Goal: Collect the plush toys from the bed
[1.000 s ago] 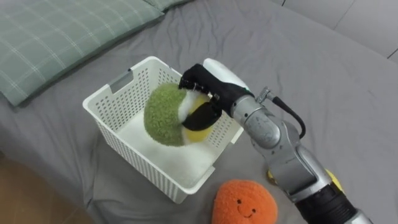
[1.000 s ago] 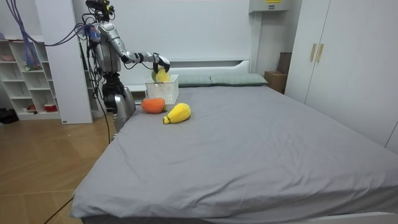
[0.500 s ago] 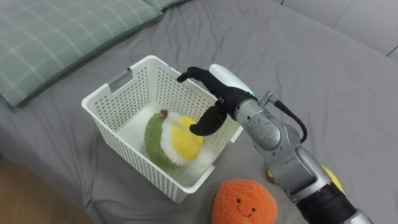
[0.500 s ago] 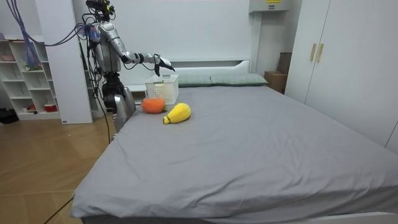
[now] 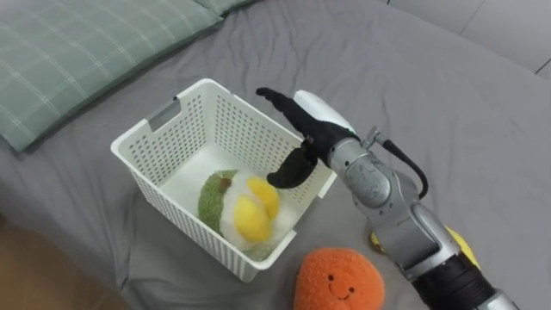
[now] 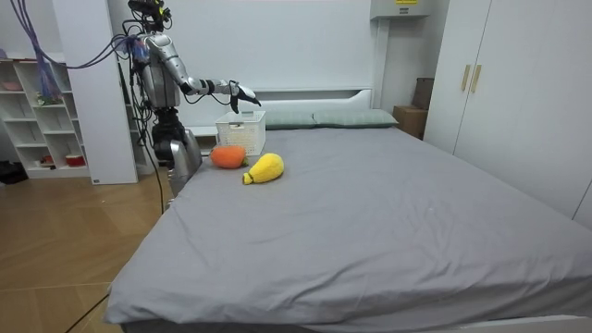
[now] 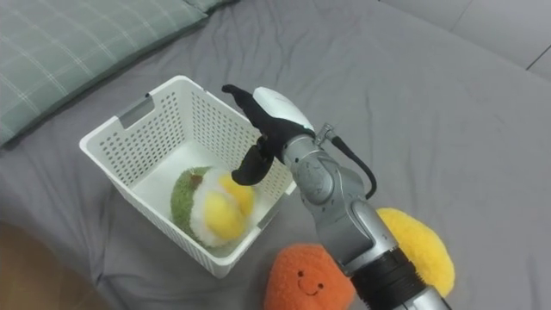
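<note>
So the right hand (image 5: 308, 133) hangs over the far-right rim of the white perforated plastic basket (image 5: 172, 211), fingers spread, thumb dangling, holding nothing. The green-and-yellow avocado plush toy (image 5: 237, 207) sits in the bottom of the basket, below the hand and to its left, so I'd count that one as collected. What worries me is the thumb: it looks like it hangs right at the wall, maybe just inside, and a sideways pull could hook the lattice and tip or drag the basket, which probably weighs next to nothing on that soft grey bed sheet (image 5: 448, 103). The basket also seems close to the bed's edge on the robot's side, so a shove that way might send it over. Next targets are the round orange plush toy with a smiley face (image 5: 338, 280), just under the forearm behind the hand, and the yellow plush toy (image 7: 417, 250) beside it. The orange one looks bulky, and with the avocado taking up floor space it might perch high and roll back out.
</note>
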Robot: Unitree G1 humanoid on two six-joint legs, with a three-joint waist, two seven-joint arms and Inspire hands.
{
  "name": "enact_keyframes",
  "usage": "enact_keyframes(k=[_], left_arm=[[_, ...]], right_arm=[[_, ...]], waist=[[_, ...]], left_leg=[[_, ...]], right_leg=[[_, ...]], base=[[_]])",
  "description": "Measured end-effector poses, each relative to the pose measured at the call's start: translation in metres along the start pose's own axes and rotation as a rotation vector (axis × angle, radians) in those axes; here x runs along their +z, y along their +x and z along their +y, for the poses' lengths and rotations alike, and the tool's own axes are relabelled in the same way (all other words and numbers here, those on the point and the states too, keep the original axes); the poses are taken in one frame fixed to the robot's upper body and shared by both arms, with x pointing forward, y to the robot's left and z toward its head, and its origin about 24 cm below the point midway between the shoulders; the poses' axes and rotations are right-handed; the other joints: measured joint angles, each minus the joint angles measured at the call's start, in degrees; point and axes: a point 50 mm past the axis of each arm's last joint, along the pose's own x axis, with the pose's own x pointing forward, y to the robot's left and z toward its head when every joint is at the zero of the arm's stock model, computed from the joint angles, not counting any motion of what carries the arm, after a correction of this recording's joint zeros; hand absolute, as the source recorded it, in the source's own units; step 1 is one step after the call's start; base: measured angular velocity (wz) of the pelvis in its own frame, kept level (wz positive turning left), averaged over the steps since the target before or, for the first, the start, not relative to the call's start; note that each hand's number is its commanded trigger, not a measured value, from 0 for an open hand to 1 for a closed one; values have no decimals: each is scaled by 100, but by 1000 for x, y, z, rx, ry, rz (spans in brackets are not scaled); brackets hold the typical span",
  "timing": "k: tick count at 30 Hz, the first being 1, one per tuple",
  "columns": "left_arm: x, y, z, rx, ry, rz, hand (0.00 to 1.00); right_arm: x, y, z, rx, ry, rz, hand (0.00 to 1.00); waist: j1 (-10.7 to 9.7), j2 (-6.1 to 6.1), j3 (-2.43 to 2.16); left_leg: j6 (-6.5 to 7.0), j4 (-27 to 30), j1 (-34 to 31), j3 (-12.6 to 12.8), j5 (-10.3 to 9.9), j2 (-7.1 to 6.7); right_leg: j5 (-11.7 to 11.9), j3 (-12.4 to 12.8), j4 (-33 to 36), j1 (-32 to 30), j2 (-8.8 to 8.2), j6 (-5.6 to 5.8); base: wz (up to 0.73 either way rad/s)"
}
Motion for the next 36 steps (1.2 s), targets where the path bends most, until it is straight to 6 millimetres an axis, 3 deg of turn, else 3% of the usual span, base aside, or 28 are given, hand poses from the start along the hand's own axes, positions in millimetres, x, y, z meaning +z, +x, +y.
enact_keyframes(k=[17, 26, 27, 29, 31, 36], left_arm=[[13, 0, -1, 7, -15, -43, 0], [5, 0, 3, 24, -12, -30, 0], [3, 0, 4, 31, -13, -25, 0], [0, 0, 6, 38, -33, -18, 0], [-6, 0, 10, 50, -50, -7, 0], [-17, -1, 12, 57, -32, 12, 0]], right_arm=[[-13, -5, -12, -48, -41, 36, 0], [-27, -10, -32, -157, 31, 69, 0], [-32, -13, -36, -181, 50, 79, 0], [-44, -18, -39, -207, 96, 101, 0], [-68, -24, -37, -217, 152, 184, 0], [-100, -33, -38, -251, 226, 302, 0]], waist=[[-57, 58, -33], [-405, 98, -10], [-457, 58, -38], [-481, 76, -25], [-570, 81, -23], [-799, 63, -40]], left_leg=[[1, -14, 36, 79, 1, 12], [13, -84, 191, 165, 7, 19], [18, -102, 220, 207, 11, 26], [19, -132, 305, 264, 11, 31], [30, -139, 367, 279, 5, 30], [44, -112, 367, 380, -9, 44]], right_leg=[[0, 139, 0, -2, 10, 0], [0, 195, 10, 92, -2, 0], [0, 233, 10, 96, -2, 0], [0, 301, 8, 137, 2, 1], [1, 304, 6, 208, 0, 2], [7, 340, 16, 188, -7, 12]], base=[[-2], [-5], [-13], [-15], [-3], [-8]])
